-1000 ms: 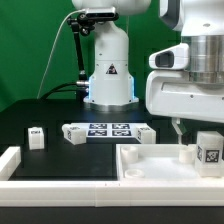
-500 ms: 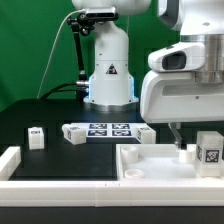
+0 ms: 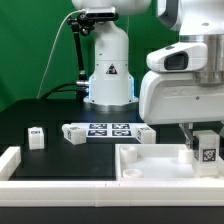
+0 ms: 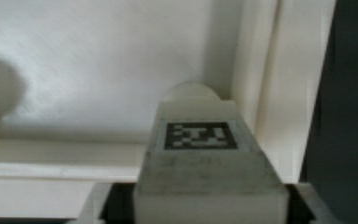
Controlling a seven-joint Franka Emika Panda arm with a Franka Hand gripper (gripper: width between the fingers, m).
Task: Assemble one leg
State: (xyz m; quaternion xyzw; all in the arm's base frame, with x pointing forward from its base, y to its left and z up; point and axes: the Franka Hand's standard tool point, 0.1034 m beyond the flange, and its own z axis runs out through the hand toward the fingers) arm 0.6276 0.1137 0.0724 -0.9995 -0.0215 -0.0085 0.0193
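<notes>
The leg [image 3: 207,150], a small white block with a black-and-white tag, stands upright in the near corner of the large white moulded tray piece [image 3: 150,165], on the exterior view's right. My gripper [image 3: 203,138] is down over it, with one finger [image 3: 187,130] showing beside it. In the wrist view the leg [image 4: 202,150] fills the space between my two dark fingers [image 4: 123,205], which lie against its two sides. My gripper [image 4: 208,208] is shut on the leg. The leg's foot is hidden.
The marker board [image 3: 105,129] lies mid-table. Other small white legs stand at its ends [image 3: 72,133] [image 3: 145,133] and further to the exterior view's left [image 3: 36,137]. A white piece [image 3: 10,160] sits at the front left. The arm's base [image 3: 108,70] stands behind.
My gripper has stayed over the leg, and its fingers have closed in. The leg has stayed in place.
</notes>
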